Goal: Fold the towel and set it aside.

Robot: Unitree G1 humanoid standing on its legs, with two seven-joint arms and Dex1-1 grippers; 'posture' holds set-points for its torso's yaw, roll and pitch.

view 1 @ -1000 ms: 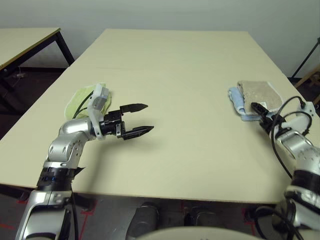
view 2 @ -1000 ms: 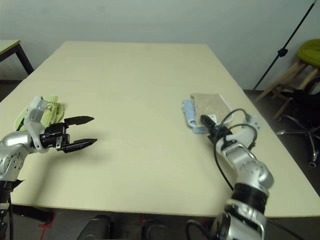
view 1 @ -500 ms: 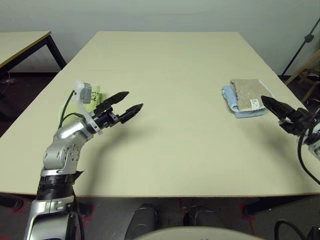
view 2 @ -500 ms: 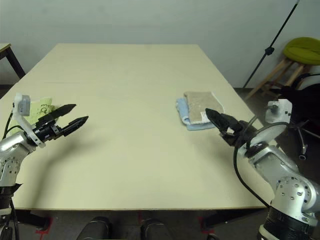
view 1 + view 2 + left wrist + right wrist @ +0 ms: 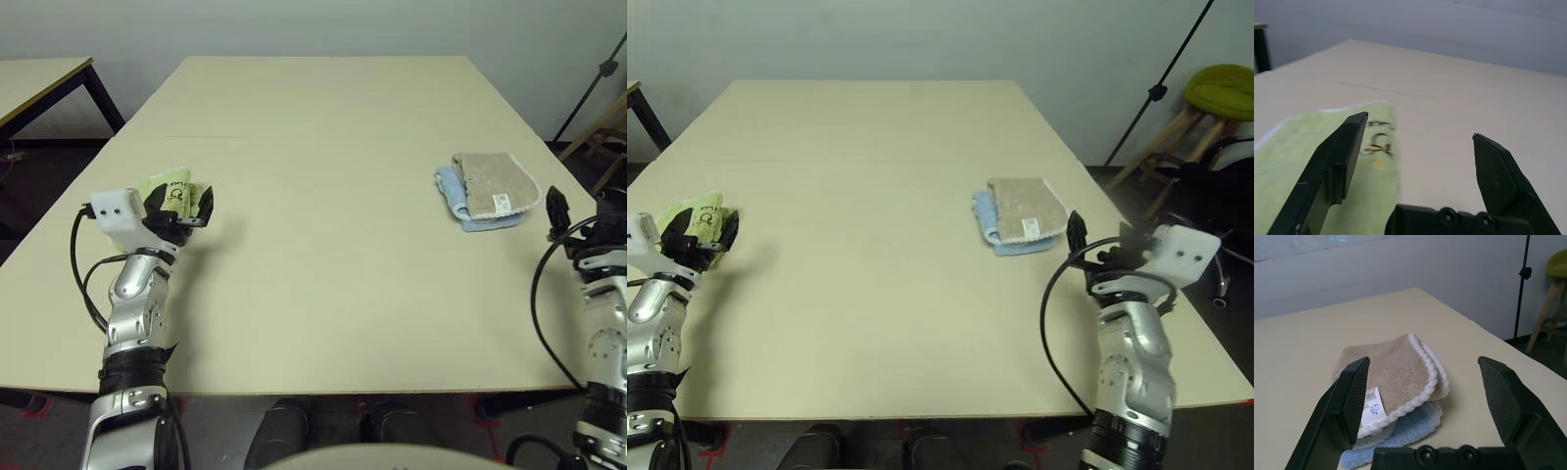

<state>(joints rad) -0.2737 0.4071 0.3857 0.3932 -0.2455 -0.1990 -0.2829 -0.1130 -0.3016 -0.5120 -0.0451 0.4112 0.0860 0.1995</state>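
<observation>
The towel [image 5: 495,181] is tan with white stitched edging and a white tag. It lies folded on top of a small light blue towel [image 5: 453,193] near the table's right side. My right gripper [image 5: 1422,360] stands open just short of the towel [image 5: 1400,367], pointing at it, with nothing between its fingers; from the head it shows at the right table edge [image 5: 1075,227]. My left gripper [image 5: 1420,125] is open and empty at the table's left side, over the near end of a lime green towel [image 5: 1312,161].
The beige table [image 5: 323,225] spreads wide and bare between the two arms. A second table [image 5: 39,83] stands off to the far left. A black stand [image 5: 1161,93] and a stool with a green cushion [image 5: 1220,93] stand beyond the right edge.
Both arms have drawn back from the middle. The left gripper swung back to the green towel, the right pulled away from the tan towel toward the right edge. The camera also shifted.
</observation>
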